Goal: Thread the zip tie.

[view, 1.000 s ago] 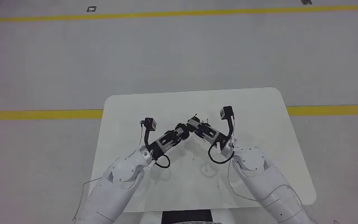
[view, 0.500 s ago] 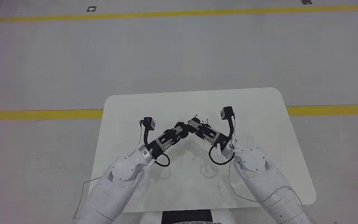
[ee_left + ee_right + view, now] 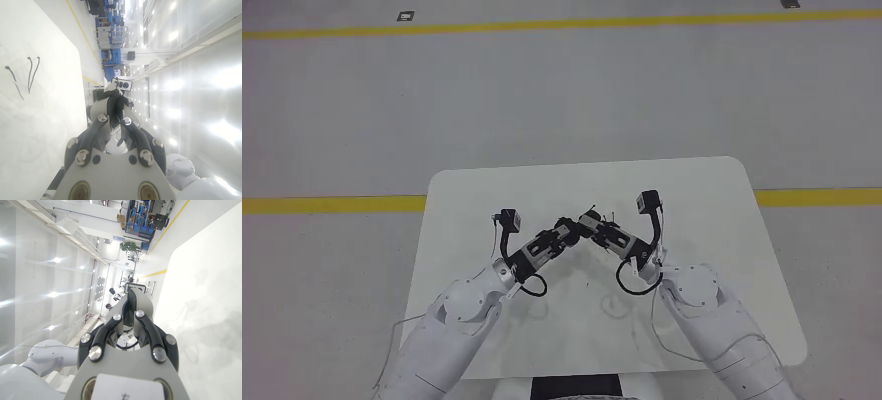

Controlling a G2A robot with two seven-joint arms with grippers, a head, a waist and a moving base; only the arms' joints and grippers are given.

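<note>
1. A pale grey floor [image 3: 562,100] lies around the work area, crossed by two yellow lines [image 3: 332,204], one beyond the table and one running level with its far part.
2. A white table [image 3: 712,190] with rounded corners sits in the middle of the top view.
3. Two white robot arms come in from the near edge. The left arm [image 3: 467,300] and the right arm [image 3: 707,300] angle inward toward each other above the middle of the table.
4. The left gripper [image 3: 567,231] and the right gripper [image 3: 588,220] meet tip to tip above the table's centre, touching or just beside one another.
5. The left gripper's fingers [image 3: 98,108] are drawn in close together, with a dark clump at their tips. What that clump is cannot be told.
6. The right gripper's fingers [image 3: 144,302] are pressed together, and their dark ribbed pads meet along the middle. A thin black zip tie is pinched between them.
7. Three thin black zip ties [image 3: 14,81] lie flat on the table, well apart from the grippers. All three are loose and unthreaded. Two of them form a narrow V with their tails close together, and the third lies just beside them.
</note>
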